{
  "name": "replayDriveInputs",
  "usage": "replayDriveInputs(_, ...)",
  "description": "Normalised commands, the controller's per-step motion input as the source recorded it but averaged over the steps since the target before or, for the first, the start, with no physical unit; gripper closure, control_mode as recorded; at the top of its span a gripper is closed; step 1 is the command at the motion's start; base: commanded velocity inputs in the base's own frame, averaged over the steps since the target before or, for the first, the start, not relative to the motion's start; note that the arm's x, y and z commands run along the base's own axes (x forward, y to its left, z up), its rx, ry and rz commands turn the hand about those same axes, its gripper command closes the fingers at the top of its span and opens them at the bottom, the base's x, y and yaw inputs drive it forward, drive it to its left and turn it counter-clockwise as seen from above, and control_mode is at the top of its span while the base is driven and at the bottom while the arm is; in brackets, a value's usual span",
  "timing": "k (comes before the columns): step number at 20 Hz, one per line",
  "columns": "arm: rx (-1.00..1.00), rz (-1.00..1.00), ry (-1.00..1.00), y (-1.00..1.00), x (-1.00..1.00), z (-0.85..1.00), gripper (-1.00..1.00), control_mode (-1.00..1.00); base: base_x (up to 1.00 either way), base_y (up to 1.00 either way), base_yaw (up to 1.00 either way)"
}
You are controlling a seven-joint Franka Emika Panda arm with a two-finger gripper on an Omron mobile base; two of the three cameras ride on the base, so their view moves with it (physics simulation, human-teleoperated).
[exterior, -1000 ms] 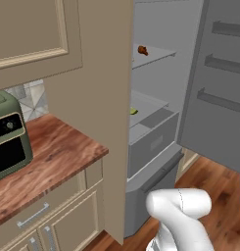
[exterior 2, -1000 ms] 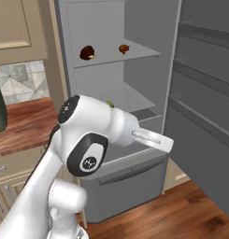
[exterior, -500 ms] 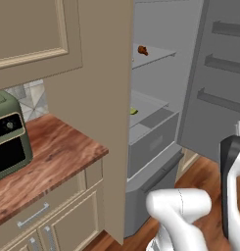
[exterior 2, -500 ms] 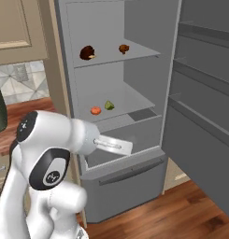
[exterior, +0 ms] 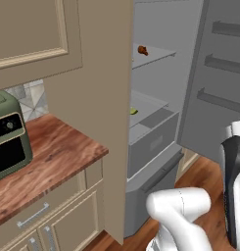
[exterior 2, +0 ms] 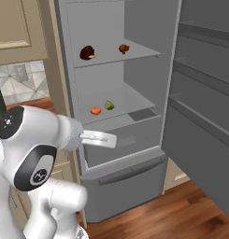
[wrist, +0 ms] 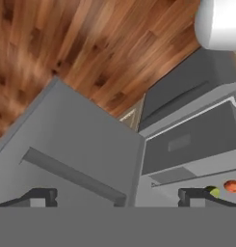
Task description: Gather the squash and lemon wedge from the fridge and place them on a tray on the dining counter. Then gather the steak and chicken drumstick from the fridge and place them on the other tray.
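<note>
No writing is legible on the fridge (exterior 2: 134, 140); its door hangs open at 3 o'clock. The lemon wedge (exterior 2: 109, 105) lies on the lower shelf, near the shelf's front edge; the gripper (wrist: 117, 197) spreads its jaws wide, holding nothing.

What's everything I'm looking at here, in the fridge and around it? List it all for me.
fridge: one, plain grey, door swung open to the right, drawer at the bottom.
dark round food: one, dark brown, upper shelf, left.
small brown food: one, reddish brown, upper shelf, right.
orange food: one, orange-red, lower shelf, left.
lemon wedge: one, yellow-green, lower shelf, just right of the orange food.
toaster oven: one, green with a dark front, on the counter left of the fridge.
counter: one, reddish wood-grain top on beige cabinets.
wall cabinet: one, beige, panelled, above the counter.
floor: brown wood planks.
gripper: one, dark tips, open, holding nothing.
</note>
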Motion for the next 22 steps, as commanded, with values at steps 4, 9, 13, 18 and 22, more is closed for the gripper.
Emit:
replayDriveInputs(4, 0.0, 0.13, 0.0, 0.48, 0.0, -0.04, -1.0, -1.0, 0.0, 0.0, 0.0)
replayDriveInputs(9, 0.0, 0.09, 0.0, 0.29, 0.0, -0.02, -1.0, -1.0, 0.0, 0.0, 0.0)
replayDriveInputs(13, 0.02, -0.02, -0.02, 0.08, -0.06, 0.0, -1.0, -1.0, 0.0, 0.0, 0.0)
replayDriveInputs(18, 0.09, -0.22, -0.16, 0.21, -0.39, 0.0, -1.0, -1.0, 0.0, 0.0, 0.0)
replayDriveInputs(22, 0.2, -0.23, -0.21, 0.47, -0.3, 0.12, -1.0, -1.0, 0.0, 0.0, 0.0)
